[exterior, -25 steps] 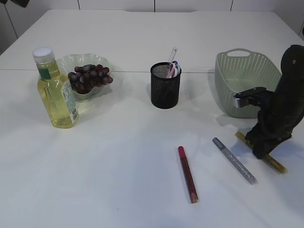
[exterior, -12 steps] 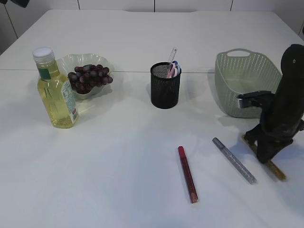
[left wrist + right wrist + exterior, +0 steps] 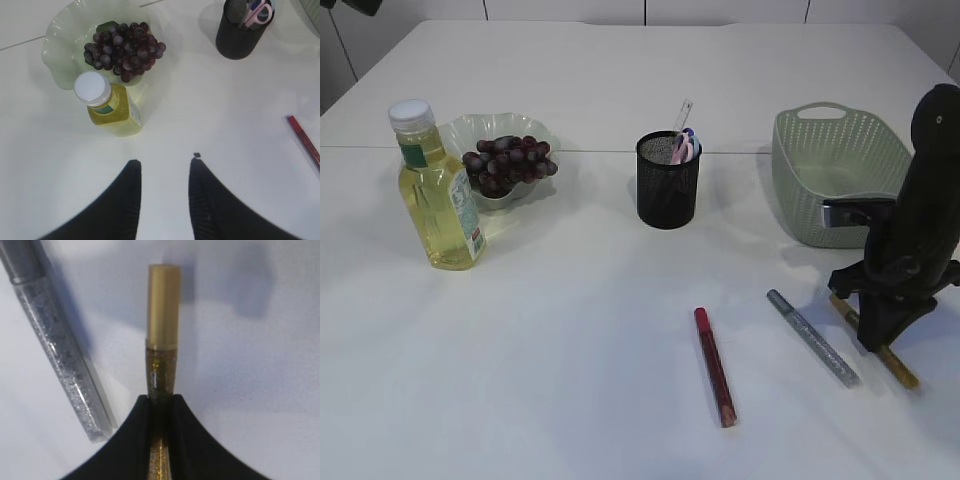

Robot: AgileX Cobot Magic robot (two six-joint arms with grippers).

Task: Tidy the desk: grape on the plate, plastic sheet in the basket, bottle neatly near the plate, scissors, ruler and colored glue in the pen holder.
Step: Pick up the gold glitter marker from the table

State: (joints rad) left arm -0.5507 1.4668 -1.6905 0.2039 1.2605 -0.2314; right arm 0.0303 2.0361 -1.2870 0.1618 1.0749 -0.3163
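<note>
3 glue pens lie before you — your right gripper (image 3: 161, 405) pinches the gold glue pen (image 3: 162, 340) mid-barrel. Light, stiff, slick. Left gripper (image 3: 162, 172) hangs spread, empty.

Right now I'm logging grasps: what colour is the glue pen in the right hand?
Gold glitter glue pen, clearest in the right wrist view.

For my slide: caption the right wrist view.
Right gripper shut on gold glue, silver glue lying alongside.

Right arm (image 3: 910, 250) hides gold glue's (image 3: 900, 368) middle.
</note>
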